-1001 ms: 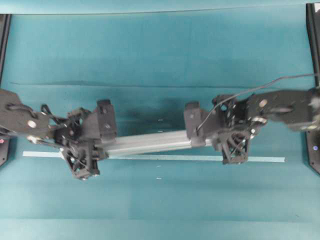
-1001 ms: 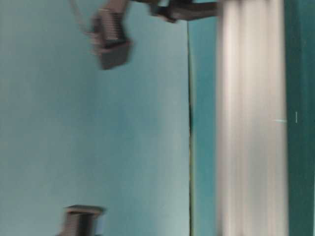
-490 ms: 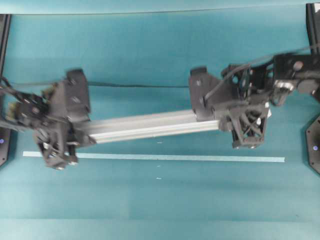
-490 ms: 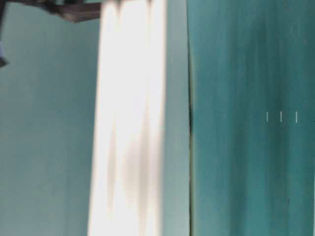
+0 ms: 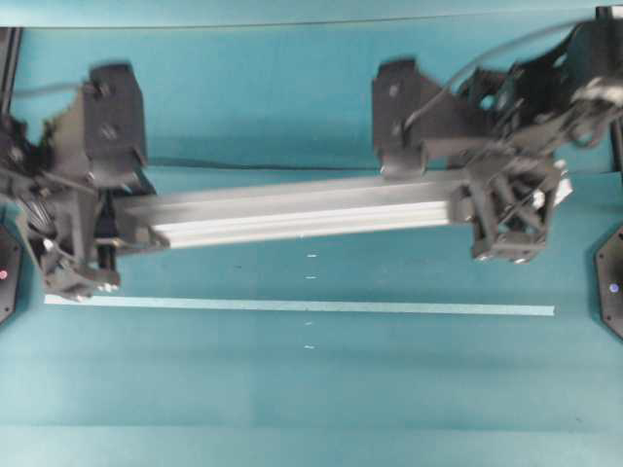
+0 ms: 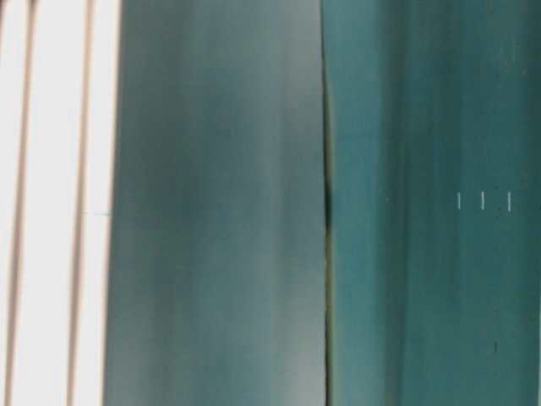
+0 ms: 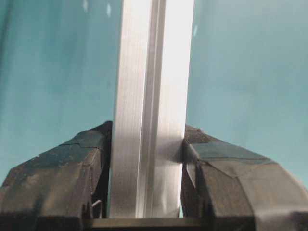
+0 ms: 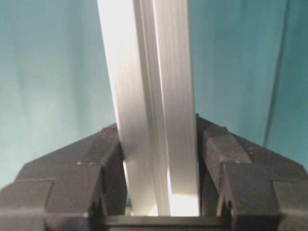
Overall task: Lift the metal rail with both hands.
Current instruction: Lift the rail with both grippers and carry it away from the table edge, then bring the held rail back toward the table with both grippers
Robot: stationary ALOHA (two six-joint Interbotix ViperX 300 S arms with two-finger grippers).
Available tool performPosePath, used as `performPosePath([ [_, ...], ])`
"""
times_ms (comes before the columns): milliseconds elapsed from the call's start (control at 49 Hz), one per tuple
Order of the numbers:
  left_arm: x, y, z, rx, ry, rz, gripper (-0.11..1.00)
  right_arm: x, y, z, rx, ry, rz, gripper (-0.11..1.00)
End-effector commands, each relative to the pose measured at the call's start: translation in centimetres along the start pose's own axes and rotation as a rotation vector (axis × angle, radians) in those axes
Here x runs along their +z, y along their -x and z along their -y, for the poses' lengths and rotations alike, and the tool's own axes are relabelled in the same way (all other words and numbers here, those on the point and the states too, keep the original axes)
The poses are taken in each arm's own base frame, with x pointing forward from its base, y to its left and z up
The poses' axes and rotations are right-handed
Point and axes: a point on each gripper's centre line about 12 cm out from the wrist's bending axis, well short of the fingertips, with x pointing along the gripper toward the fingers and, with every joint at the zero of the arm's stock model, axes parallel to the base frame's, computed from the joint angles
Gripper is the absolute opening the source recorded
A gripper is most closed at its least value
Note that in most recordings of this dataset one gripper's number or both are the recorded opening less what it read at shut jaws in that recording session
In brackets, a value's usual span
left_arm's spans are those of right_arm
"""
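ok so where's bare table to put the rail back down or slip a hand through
Widest bare patch: the teal table in front of the pale-blue tape strip, down to the near edge. Another open band lies behind the metal rail, between the two wrist cameras. It is crowded at both rail ends, where the left gripper and right gripper clamp it.

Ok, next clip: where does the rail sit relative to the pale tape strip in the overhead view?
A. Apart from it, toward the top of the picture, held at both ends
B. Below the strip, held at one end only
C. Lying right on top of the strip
A: the rail sits clear above the strip, with the left pincer and the right pincer clamped on its ends.
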Motion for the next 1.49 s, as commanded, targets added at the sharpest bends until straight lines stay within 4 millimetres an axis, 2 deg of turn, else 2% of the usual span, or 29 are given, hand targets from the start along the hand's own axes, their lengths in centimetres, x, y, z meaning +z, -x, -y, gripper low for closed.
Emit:
performPosePath([
  [0,1.9,2.6,-0.1,-0.007,0.006,0.072,0.32,0.0,3.3,-0.1,-0.012,-0.023,0.070,0.39],
  [184,3.1,5.1,-0.6,0.017,0.022,0.043,0.32,0.2,6.4,-0.4,-0.017,-0.063,0.126,0.39],
  [347,4.1,6.5,-0.3,0.025,0.017,-0.015,0.32,0.3,8.2,-0.5,-0.018,-0.090,0.167,0.39],
  [592,5.0,6.9,-0.4,0.044,0.022,-0.077,0.32,0.1,8.2,-0.4,-0.013,-0.152,0.158,0.39],
  [715,4.9,6.5,-0.7,0.054,0.030,-0.089,0.32,0.0,7.8,-0.4,-0.012,-0.172,0.142,0.39],
  [837,4.5,6.0,-1.0,0.062,0.035,-0.105,0.32,-0.1,6.9,-0.3,-0.011,-0.177,0.120,0.39],
  [980,3.6,4.3,-1.2,0.067,0.035,-0.130,0.32,-0.1,5.4,-0.2,-0.010,-0.182,0.086,0.39],
  [1246,1.1,-0.4,-1.7,0.072,0.032,-0.165,0.32,-0.2,-0.4,0.4,-0.008,-0.200,0.050,0.39],
  [1470,-1.4,-4.1,-2.4,0.085,0.037,-0.219,0.32,-0.5,-4.0,0.6,-0.005,-0.210,0.063,0.39],
])
